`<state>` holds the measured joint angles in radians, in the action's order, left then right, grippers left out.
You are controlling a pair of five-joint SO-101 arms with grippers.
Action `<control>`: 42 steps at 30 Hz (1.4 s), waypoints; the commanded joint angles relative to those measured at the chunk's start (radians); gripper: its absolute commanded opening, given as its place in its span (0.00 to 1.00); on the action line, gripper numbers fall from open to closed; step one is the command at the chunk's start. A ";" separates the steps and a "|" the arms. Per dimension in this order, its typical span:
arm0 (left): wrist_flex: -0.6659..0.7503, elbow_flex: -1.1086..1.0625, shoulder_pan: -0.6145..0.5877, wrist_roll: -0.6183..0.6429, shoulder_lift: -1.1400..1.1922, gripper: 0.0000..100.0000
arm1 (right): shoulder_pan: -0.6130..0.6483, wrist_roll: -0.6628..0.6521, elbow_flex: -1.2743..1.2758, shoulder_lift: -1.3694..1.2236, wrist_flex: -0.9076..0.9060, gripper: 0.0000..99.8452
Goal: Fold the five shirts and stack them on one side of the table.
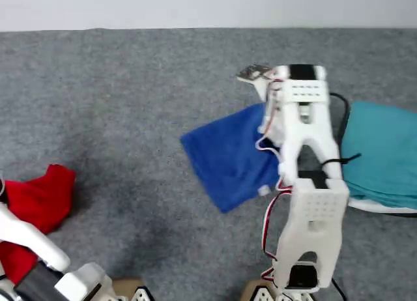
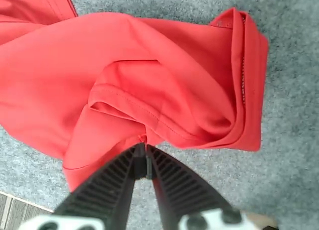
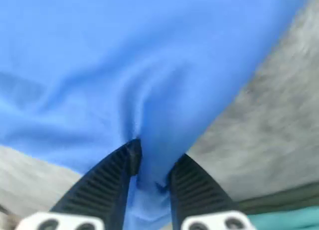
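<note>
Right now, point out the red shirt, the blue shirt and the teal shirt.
red shirt (image 2: 164, 85), left wrist view, on its bunched middle fold.
blue shirt (image 1: 225, 157), high view, on its flat middle.
teal shirt (image 1: 381, 151), high view, on its top face.

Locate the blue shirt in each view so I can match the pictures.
High view: the blue shirt is right of centre, partly under the right arm, left of the teal shirt.
Left wrist view: this one faces the red shirt, pinched in the left gripper.
Right wrist view: the blue shirt spreads ahead, bunched in the right gripper.
Shared landmark: the grey table cover.
</note>
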<state>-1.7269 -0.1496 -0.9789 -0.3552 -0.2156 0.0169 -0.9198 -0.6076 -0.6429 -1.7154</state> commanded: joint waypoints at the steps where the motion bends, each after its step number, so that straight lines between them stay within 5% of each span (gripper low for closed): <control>1: -0.018 0.005 0.002 0.002 -0.044 0.01 | -0.033 -0.316 -0.023 0.073 0.128 0.01; 6: -0.018 0.005 0.002 0.002 -0.044 0.01 | -0.028 -0.508 -0.021 0.061 0.346 0.01; 14: -0.025 0.004 -0.002 0.002 -0.044 0.01 | -0.022 -0.474 -0.021 0.022 0.429 0.08; 21: -0.028 0.007 -0.006 -0.005 -0.044 0.01 | -0.044 -0.008 -0.023 0.087 0.435 0.24; 28: -0.028 0.008 0.002 -0.006 -0.044 0.01 | -0.030 0.489 -0.023 0.162 0.414 0.26; 35: -0.026 0.010 0.002 -0.063 -0.044 0.01 | 0.039 1.157 -0.023 0.177 0.303 0.26; 42: -0.026 0.012 0.002 -0.092 -0.044 0.01 | 0.091 1.491 -0.023 0.177 0.145 0.27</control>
<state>-1.7269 -0.1496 -0.9789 -0.4350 -0.2156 0.0890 0.4503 -0.6076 -0.5355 -1.5098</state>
